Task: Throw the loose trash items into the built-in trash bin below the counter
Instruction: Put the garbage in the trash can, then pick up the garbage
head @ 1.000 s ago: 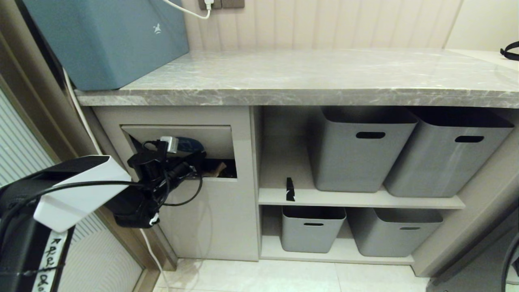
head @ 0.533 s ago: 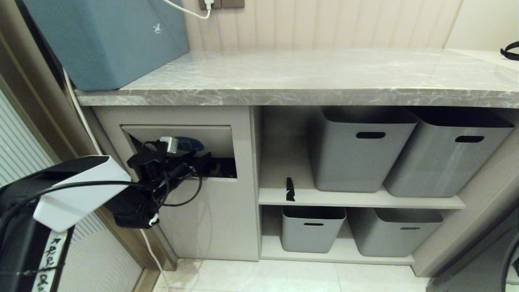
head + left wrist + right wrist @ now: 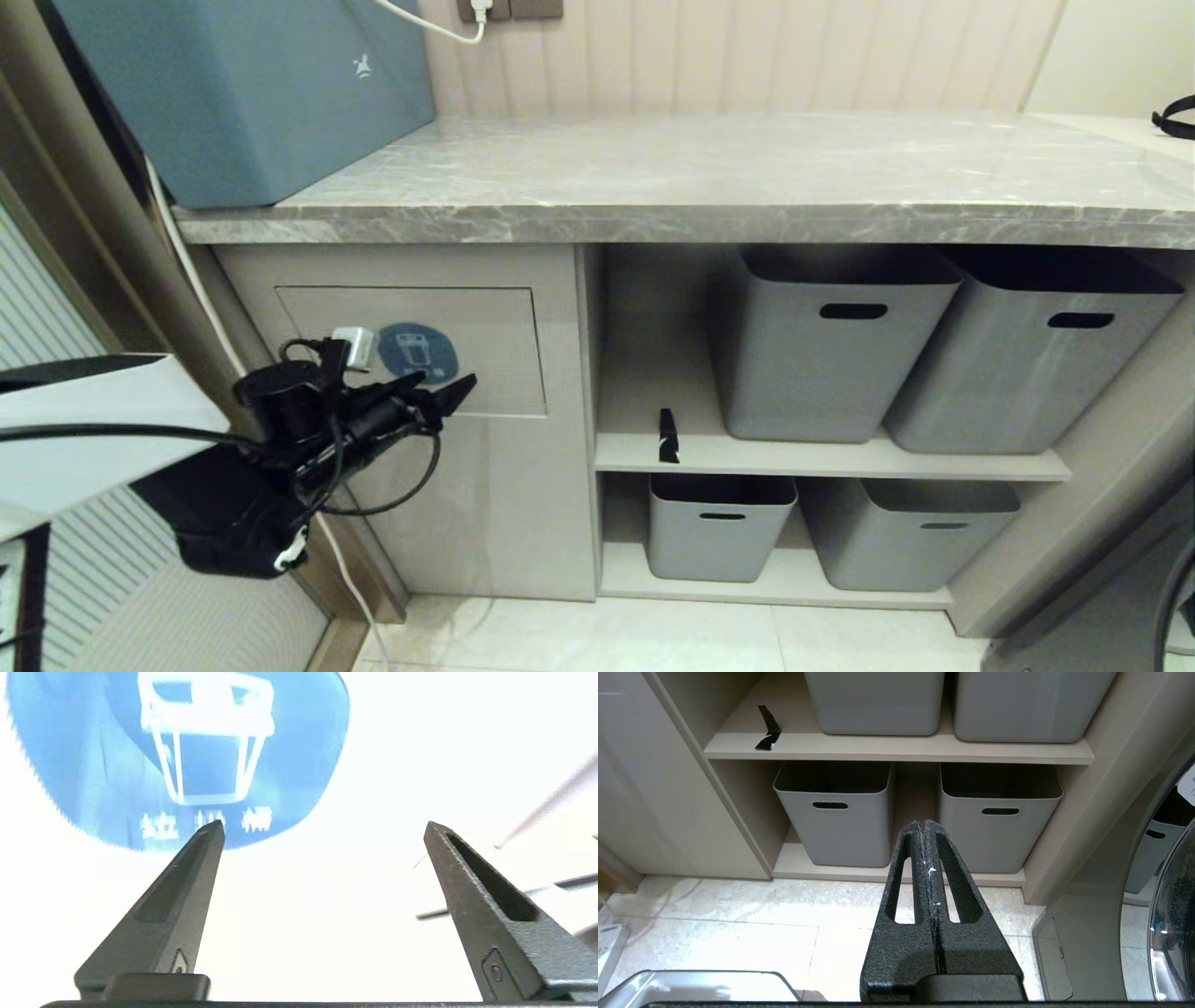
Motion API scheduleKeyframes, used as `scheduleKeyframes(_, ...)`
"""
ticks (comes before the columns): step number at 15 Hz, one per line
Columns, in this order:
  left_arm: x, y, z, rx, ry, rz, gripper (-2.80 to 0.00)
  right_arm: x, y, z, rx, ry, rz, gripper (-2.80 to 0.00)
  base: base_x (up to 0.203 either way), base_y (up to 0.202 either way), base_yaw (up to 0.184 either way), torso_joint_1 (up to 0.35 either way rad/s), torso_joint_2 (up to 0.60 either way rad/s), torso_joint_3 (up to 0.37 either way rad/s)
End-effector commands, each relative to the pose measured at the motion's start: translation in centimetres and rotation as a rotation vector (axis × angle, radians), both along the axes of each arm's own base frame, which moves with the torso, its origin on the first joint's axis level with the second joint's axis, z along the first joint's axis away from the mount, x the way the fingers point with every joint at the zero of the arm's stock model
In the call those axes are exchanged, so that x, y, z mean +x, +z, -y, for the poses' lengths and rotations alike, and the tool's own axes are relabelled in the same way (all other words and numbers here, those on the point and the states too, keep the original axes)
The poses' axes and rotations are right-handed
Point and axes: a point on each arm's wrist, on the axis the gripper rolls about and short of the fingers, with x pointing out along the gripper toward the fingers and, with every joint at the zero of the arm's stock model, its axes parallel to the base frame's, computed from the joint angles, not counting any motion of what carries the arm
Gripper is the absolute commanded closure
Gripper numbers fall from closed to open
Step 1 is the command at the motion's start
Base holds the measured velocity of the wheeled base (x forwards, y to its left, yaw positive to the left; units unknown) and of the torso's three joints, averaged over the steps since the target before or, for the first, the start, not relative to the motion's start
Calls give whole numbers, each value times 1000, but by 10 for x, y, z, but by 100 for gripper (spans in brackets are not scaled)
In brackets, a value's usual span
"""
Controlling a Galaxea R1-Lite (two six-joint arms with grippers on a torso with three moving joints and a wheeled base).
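Nearest, right claw clenched on nothing, aimed nearly level toward the lower grey tubs. Left claw spread wide and released, empty, just before the shut flap of the built-in trash bin, fingers aimed at the round blue sticker. Further right, on the upper shelf, black strip standing on end, long axis near vertical, beside grey tubs. Above, grey marble table, blue box at its left end.
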Motion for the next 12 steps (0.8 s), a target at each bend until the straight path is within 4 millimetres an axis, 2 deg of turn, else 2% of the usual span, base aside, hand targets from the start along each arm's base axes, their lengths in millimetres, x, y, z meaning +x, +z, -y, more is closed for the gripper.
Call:
scheduleKeyframes(1,-27,22,-3,-7,-4,28,-280,0,0,0,-1,0,-2,0,0,0,0,0,0,0)
scheduleKeyframes(2,-37,30,-3,-11,-8,45,0,0,0,0,0,0,-2,0,0,0,0,0,0,0)
scheduleKeyframes(6,-77,63,-1,-24,-32,117,0,0,0,0,0,0,-2,0,0,0,0,0,0,0)
scheduleKeyframes(9,-123,88,-4,-43,-46,173,0,0,0,0,0,0,-1,0,0,0,0,0,0,0)
scheduleKeyframes(12,-176,115,-17,-48,-28,201,0,0,0,0,-1,0,-2,0,0,0,0,0,0,0)
